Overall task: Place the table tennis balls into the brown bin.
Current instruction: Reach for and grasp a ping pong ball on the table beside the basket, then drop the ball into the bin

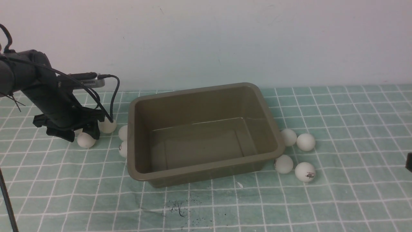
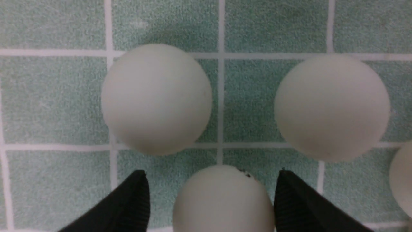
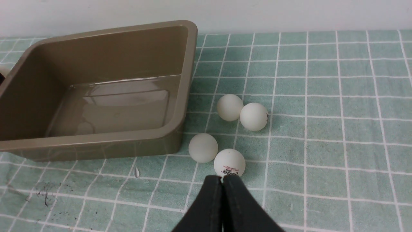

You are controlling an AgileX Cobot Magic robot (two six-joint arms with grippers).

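**Left claw astride a ball, bin empty**

Brown bin (image 1: 193,106): mid-cloth and upright. Its glossy floor is bare in the front and right wrist views. Nothing is delivered yet, so I judge the task to be at its first pick.

Table tennis balls (image 1: 86,140): two clusters on the green checked cloth (image 1: 354,129), one on either side of the bin. In the left cluster, two balls sit just beside the bin's left wall. The right cluster is four balls in two pairs, off the bin's right front corner.

Left gripper (image 2: 212,174): low in the left cluster with jaws spread and the target ball (image 2: 222,199) between them. A gap shows on one side, so it is not clamped. Two more balls lie just beyond the tips.

Right gripper (image 3: 222,180): pressed fully closed and empty, hanging high above the cloth, well to the right of the right cluster.

Step in hand, by my reading: the grasp. The next move calls for closing squarely on the ball, which is light and round and apt to squirt out. Then lift it over the rim and release.

Writing: the logo ball (image 3: 229,162) nearest the right claw carries small dark-red print, too blurred to read. A neighbouring ball has a dark edge mark, also illegible. No marking is visible on the bin.
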